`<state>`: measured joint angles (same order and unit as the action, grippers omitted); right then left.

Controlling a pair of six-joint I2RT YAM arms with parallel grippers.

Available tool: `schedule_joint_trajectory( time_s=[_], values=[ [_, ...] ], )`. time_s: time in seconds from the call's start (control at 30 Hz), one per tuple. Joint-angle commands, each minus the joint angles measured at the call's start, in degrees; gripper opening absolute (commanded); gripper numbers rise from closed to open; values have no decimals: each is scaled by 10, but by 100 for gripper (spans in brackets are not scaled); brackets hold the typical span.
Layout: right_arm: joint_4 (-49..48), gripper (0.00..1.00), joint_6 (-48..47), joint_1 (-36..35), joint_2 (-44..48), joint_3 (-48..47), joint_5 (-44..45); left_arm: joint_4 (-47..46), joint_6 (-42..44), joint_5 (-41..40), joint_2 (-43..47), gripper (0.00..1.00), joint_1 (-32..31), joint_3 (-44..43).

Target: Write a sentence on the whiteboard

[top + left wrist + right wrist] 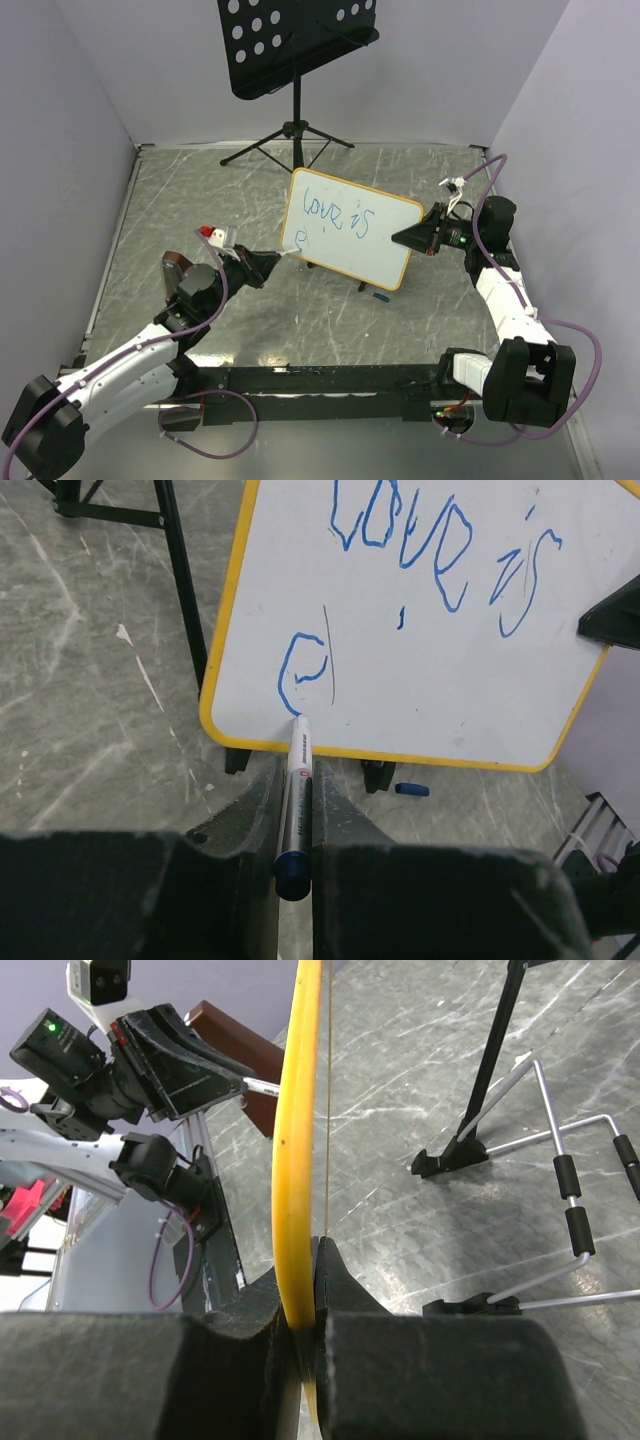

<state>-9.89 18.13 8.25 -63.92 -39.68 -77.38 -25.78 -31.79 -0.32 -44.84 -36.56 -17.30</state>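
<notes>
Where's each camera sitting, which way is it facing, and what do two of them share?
Top external: above and behind the bases, looking down over the table; left arm, right arm, whiteboard, music stand show.
Left wrist: on the left arm, looking along jaws shut on a marker touching the board's written face.
Right wrist: on the right arm, looking along jaws clamped on the board's edge, toward the left arm.
Shared: both wrists see the whiteboard.

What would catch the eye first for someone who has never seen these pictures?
The whiteboard mid-table, with blue writing: "love is" and a lone "e" beneath. The left gripper holds a marker, tip at that "e"; the right gripper clamps the board's right edge. A black music stand rises behind.
</notes>
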Motion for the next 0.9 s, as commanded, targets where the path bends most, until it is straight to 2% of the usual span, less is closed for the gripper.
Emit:
schedule_joint_trajectory(
  time_s=[0.0, 0.3, 0.87],
  values=[
    [-44, 0, 6, -3, 14, -12, -51, -37, -12, 22, -10, 1, 3, -24],
    [-44, 0, 6, -3, 15, -11, -51, -70, -26, 42, -2, 1, 3, -45],
    [-42, 0, 4, -2, 15, -12, -51, -53, -17, 39, -22, 1, 3, -67]
  ],
)
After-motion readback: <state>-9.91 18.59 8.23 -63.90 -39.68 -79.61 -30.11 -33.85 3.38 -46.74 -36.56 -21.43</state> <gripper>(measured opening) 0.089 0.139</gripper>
